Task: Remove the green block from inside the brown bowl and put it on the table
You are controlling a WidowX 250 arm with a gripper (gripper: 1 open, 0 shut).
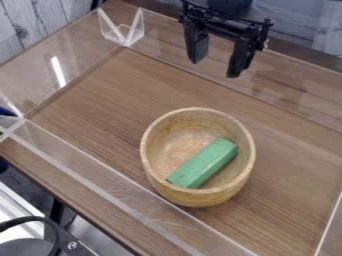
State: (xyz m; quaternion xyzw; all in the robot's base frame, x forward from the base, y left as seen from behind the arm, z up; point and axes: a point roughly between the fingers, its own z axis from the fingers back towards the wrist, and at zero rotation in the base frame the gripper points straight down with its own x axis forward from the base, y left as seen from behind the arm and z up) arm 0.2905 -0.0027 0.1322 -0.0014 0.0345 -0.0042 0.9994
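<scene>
While the green block [203, 163] lies inside the brown bowl [160, 135] near the table's [107, 95] front acrylic wall, bare wood surrounds them. Toward the far edge, the gripper [221, 55] hangs with fingers spread wide, holding nothing.

Clear acrylic walls [80, 175] edge the scene and catch bright glare. Behind, at upper left, stands a pale planked wall [34, 22]. Dark cables [40, 238] lie below at lower left.

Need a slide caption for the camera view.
Open pincer above table; green block in brown bowl.
</scene>
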